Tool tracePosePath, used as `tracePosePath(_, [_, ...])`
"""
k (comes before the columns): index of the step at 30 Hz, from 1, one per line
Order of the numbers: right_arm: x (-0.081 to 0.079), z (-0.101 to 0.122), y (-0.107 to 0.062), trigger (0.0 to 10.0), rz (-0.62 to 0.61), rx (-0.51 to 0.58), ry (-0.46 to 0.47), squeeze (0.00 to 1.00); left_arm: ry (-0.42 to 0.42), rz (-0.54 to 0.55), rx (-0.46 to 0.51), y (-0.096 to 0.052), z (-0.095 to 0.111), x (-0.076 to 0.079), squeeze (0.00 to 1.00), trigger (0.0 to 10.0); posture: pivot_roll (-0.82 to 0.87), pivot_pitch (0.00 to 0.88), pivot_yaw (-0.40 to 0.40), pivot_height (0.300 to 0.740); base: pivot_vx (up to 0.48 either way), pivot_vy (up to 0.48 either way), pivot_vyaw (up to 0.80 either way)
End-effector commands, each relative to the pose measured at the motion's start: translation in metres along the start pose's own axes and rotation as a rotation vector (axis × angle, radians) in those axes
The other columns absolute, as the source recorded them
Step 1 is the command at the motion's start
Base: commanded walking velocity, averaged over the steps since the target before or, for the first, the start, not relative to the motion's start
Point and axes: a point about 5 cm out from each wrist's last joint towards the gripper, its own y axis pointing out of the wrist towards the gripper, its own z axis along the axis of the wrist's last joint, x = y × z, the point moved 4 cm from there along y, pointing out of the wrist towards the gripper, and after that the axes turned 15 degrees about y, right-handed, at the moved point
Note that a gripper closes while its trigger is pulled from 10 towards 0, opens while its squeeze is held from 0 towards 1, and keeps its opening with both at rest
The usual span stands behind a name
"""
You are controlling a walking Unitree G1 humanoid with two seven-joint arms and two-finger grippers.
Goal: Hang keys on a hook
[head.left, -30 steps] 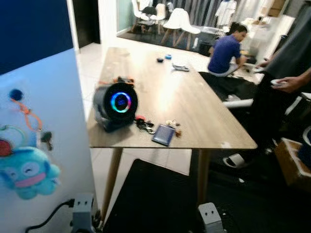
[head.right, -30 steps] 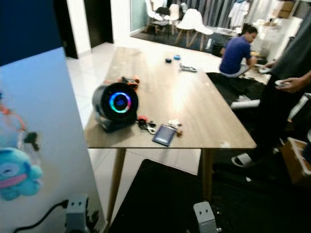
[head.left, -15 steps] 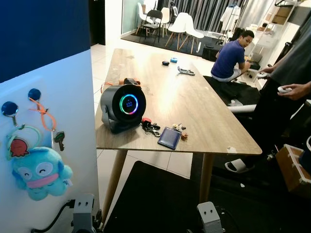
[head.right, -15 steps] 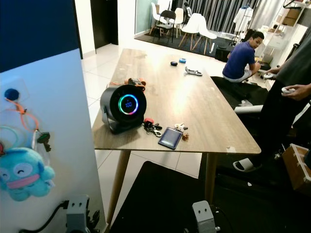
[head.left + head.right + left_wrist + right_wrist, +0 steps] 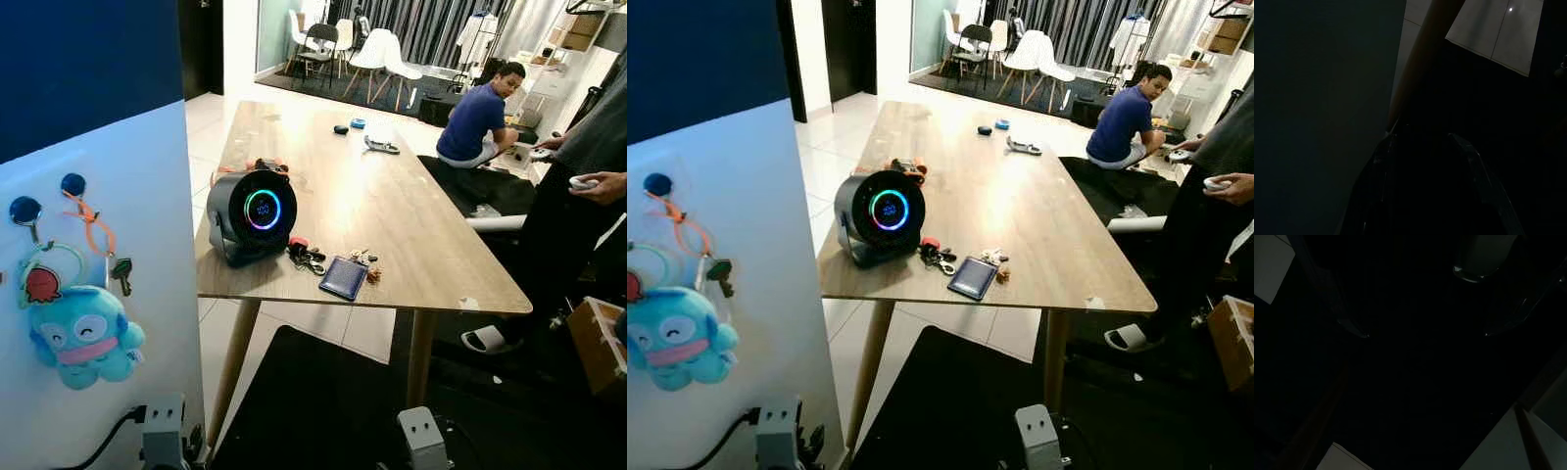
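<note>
1. Long light-wood bench (image 5: 392,211) runs from centre toward 12 o'clock.
2. Bunch of keys with a red tag (image 5: 306,255) lies on the bench near its front edge, just at 3 o'clock of the round black speaker with a glowing colour ring (image 5: 252,213).
3. Dark blue flat wallet (image 5: 343,277) lies at 4 o'clock of that bunch; a small second key cluster (image 5: 364,259) sits just at 1 o'clock of the wallet.
4. White panel (image 5: 118,245) at 9 o'clock carries two round blue hooks (image 5: 72,183). From them hang an orange strap with a key (image 5: 108,250) and a blue plush octopus toy (image 5: 83,338).
5. Left arm hangs low; its silver wrist block (image 5: 164,429) shows at 7 o'clock by the panel. Left claw (image 5: 1422,161): wrist view very dark, finger state cannot be told.
6. Right arm hangs low too, wrist block (image 5: 423,439) at 6 o'clock. Right claw (image 5: 1422,335): two finger tips stand well apart, released, grasping nothing.
7. Person in blue shirt (image 5: 473,122) sits on the floor at 1 o'clock; standing person's hand (image 5: 598,186) holds a white controller at 3 o'clock.
</note>
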Motion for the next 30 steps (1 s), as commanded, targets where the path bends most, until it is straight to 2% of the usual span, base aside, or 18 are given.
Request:
tracePosePath(1, [0.0053, 0.0006, -0.0012, 10.0, -0.013, 0.006, 0.010, 0.00, 0.017, 0.015, -0.006, -0.0014, -0.0021, -0.0050, 0.00, 10.0, 0.11, 0.038, -0.115, 0.740, 0.000, -0.480, 0.00])
tracePosePath(11, [0.0067, -0.0009, -0.0021, 10.0, -0.017, 0.006, 0.014, 0.00, 0.015, 0.013, -0.005, -0.0003, -0.0008, -0.0033, 0.00, 10.0, 0.10, 0.041, -0.113, 0.740, 0.000, -0.416, 0.00])
tracePosePath(18, [0.0068, -0.0013, -0.0022, 10.0, -0.018, 0.005, 0.015, 0.00, -0.015, 0.028, -0.018, -0.0005, -0.0029, -0.0069, 0.00, 10.0, 0.11, 0.040, -0.112, 0.740, 0.000, 0.000, 0.00])
tracePosePath(30, [0.0057, -0.0018, -0.0020, 10.0, -0.018, 0.004, 0.018, 0.00, 0.018, 0.017, -0.022, 0.0001, -0.0025, -0.0071, 0.00, 10.0, 0.11, 0.043, -0.107, 0.740, 0.000, 0.000, 0.00])
